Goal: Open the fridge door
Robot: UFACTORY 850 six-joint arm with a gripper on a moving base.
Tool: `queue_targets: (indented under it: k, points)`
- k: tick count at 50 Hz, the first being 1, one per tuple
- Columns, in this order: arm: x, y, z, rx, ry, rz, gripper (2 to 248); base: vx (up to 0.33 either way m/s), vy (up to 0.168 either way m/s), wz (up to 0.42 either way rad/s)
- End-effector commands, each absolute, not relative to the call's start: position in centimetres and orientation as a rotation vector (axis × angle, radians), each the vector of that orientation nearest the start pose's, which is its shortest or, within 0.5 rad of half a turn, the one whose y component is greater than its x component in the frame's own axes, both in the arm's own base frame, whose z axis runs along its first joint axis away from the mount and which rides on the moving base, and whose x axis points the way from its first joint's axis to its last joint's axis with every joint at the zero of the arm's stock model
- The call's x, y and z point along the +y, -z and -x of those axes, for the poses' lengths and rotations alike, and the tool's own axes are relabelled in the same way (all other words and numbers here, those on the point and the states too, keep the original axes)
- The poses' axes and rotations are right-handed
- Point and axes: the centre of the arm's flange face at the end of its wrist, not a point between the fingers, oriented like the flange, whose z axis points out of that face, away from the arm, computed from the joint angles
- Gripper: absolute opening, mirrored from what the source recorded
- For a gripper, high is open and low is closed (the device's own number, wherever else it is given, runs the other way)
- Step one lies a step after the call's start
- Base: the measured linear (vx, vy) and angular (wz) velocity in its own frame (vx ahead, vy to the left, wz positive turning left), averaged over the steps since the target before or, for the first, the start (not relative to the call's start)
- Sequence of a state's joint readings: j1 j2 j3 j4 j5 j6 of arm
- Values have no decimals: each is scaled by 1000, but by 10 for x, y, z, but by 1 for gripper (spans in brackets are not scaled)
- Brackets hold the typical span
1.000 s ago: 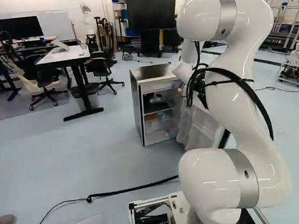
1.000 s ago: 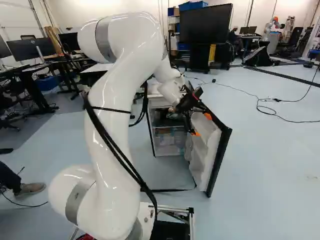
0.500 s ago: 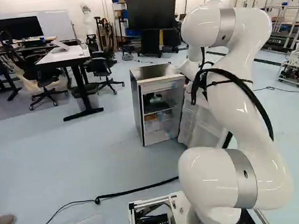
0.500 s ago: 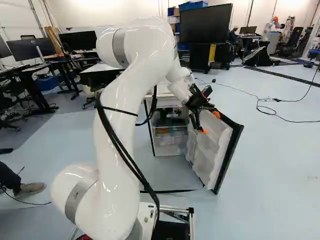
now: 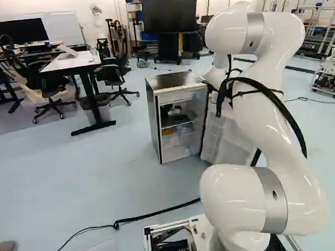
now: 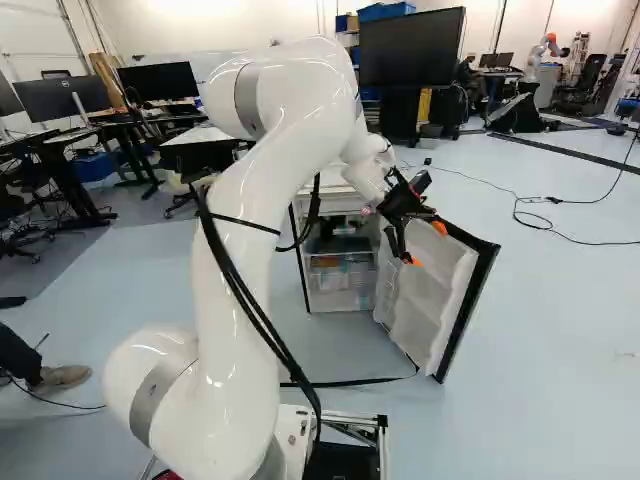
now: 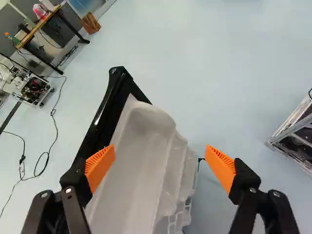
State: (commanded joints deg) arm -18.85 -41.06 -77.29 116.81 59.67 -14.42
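My gripper [image 6: 428, 245] is at the upper part of the fridge door [image 6: 470, 300] in the right base view. In the wrist view the gripper [image 7: 160, 153] stands wide open, the door's white inner shelves [image 7: 141, 161] between its spread fingers. One orange pad [image 7: 100, 163] lies against or just over the inner side near the black door edge [image 7: 105, 117]; contact is unclear. The other pad [image 7: 220, 165] stands apart from the shelves, over floor. The fridge body [image 5: 179, 124] is upright, its door swung well out and its inside showing.
A cable [image 5: 158, 212] crosses the floor between base and fridge. Beyond the fridge stand a white table [image 5: 71, 63], office chairs and a large screen [image 5: 170, 13]. More cables [image 6: 560, 225] lie on the floor at the right of the right base view.
The door has swung farther out, away from the fridge body. My arm and gripper have shifted rightward along with it in the right base view. The base has not moved.
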Motion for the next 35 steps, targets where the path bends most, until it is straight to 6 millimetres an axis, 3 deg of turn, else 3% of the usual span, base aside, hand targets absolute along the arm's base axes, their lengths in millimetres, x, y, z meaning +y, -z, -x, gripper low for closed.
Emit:
queue_targets:
  k: [35]
  points:
    - [-208,-354,-541,-1992,-1051,-1242,247,0,0,0]
